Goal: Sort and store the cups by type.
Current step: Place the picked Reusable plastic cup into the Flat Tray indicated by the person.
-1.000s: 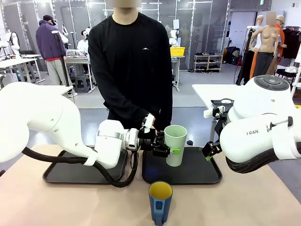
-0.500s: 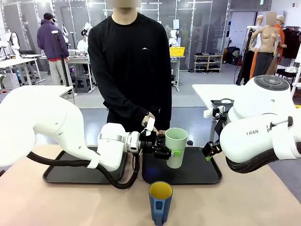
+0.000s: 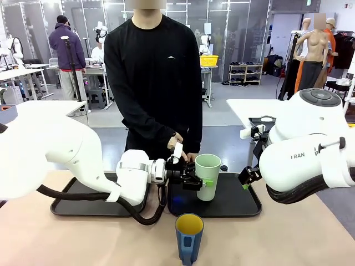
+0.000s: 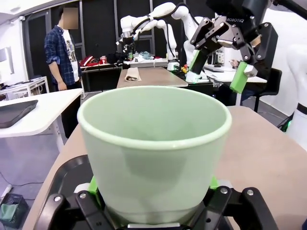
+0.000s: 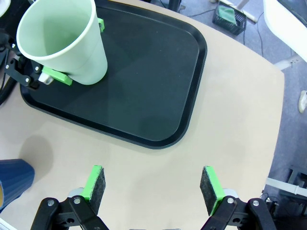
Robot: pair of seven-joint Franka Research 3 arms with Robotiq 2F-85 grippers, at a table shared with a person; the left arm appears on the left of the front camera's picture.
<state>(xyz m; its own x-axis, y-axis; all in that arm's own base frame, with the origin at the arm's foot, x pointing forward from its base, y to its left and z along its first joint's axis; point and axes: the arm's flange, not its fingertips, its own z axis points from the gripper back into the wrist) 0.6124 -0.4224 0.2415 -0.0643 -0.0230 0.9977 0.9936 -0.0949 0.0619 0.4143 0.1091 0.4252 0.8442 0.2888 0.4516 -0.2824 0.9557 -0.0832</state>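
My left gripper [image 3: 201, 182] is shut on the pale mint-green tumbler [image 3: 208, 176], holding it upright by its lower wall over the right black tray [image 3: 239, 200]. Whether its base touches the tray I cannot tell. The left wrist view has the tumbler [image 4: 153, 143] between green pads [image 4: 93, 186]. In the right wrist view the tumbler [image 5: 67, 43] is at the tray's [image 5: 158, 96] left end. The dark blue mug [image 3: 189, 238] with yellow inside stands on the table in front of the trays, also at the edge of the right wrist view as the mug [image 5: 12, 182]. My right gripper [image 3: 248, 178] [image 5: 153, 189] hangs open and holds nothing.
A second black tray [image 3: 72, 205] lies at the left, partly under my left arm. A person in black stands at the far side, one hand [image 3: 175, 143] just behind the tumbler. Bare beige table lies right of the trays.
My left gripper has lowered the tumbler a little toward the right tray. The right arm and the blue mug have stayed still.
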